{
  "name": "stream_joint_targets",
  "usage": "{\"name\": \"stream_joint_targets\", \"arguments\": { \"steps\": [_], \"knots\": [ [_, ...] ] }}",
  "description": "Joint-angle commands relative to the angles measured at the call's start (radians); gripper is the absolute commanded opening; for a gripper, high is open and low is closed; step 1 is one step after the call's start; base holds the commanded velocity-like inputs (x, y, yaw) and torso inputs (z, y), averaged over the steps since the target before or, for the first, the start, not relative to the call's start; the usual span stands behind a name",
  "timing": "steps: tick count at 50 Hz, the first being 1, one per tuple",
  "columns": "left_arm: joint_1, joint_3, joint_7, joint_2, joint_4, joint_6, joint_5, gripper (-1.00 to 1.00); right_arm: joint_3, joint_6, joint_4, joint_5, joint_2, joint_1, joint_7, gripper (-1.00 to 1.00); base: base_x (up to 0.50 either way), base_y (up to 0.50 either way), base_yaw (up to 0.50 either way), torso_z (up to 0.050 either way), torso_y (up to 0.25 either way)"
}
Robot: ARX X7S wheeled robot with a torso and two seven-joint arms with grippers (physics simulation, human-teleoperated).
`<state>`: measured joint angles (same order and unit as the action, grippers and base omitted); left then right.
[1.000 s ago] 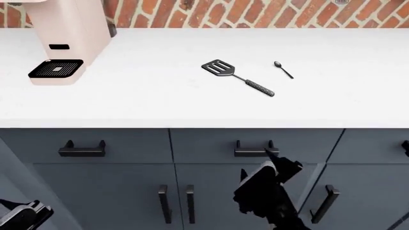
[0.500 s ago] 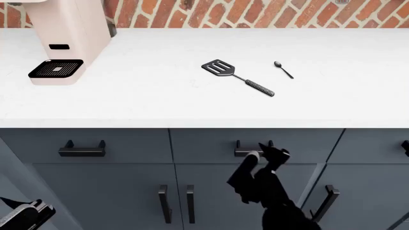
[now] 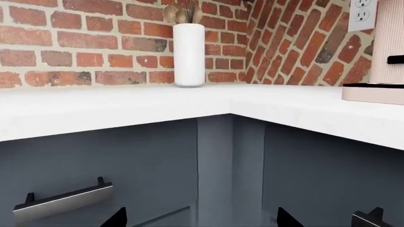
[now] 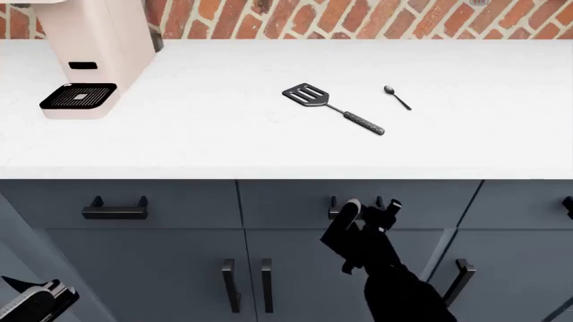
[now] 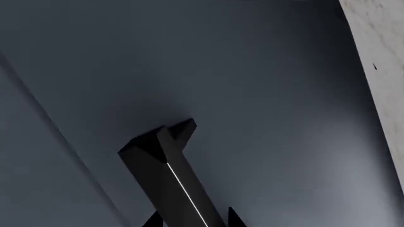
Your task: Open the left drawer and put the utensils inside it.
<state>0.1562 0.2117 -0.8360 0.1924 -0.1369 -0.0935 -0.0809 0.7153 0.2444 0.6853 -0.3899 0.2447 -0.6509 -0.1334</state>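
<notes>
Countertop [image 4: 224, 144] white; brick wall [image 4: 403, 20] behind; spatula [image 4: 333, 109], teaspoon [image 4: 396, 97] near.

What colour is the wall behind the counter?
The wall is red-brown brick with pale lines between the bricks. The left wrist view shows it best.

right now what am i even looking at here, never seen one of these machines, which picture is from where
These are simulator renders of a two-armed wheeled robot facing a kitchen counter. The head view looks down from its head camera. On the white countertop lie a dark slotted metal spatula and a thin small teaspoon, beside a pale pink coffee machine. The black right gripper is closed on the black bar handle of a slate-blue drawer; the handle is held. The other two pictures come from wrist cameras. The left gripper hangs low.
</notes>
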Motion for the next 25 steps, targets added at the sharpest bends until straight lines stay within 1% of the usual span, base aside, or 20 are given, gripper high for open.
{"name": "stream_joint_targets", "arguments": {
  "steps": [1,7,13,25],
  "knots": [
    [0.003,-0.004,-0.003,0.003,0.001,-0.006,-0.005,1.00,-0.009,-0.027,0.071,-0.012,-0.008,-0.049,-0.018,-1.00,0.01,0.00,0.00,0.000,0.000],
    [0.002,-0.005,-0.005,0.006,0.005,-0.009,-0.007,1.00,-0.007,0.005,0.011,-0.020,0.003,-0.028,-0.010,-1.00,0.01,0.00,0.00,0.000,0.000],
    [0.004,-0.006,-0.008,0.007,0.001,-0.009,-0.009,1.00,-0.013,0.071,-0.187,-0.038,0.050,0.049,0.009,-1.00,0.00,0.00,0.00,0.000,0.000],
    [0.008,-0.006,-0.012,0.011,0.006,-0.019,-0.017,1.00,-0.019,0.160,-0.439,-0.065,0.119,0.163,0.037,-1.00,0.00,0.00,0.00,0.000,0.001]
  ]
}}
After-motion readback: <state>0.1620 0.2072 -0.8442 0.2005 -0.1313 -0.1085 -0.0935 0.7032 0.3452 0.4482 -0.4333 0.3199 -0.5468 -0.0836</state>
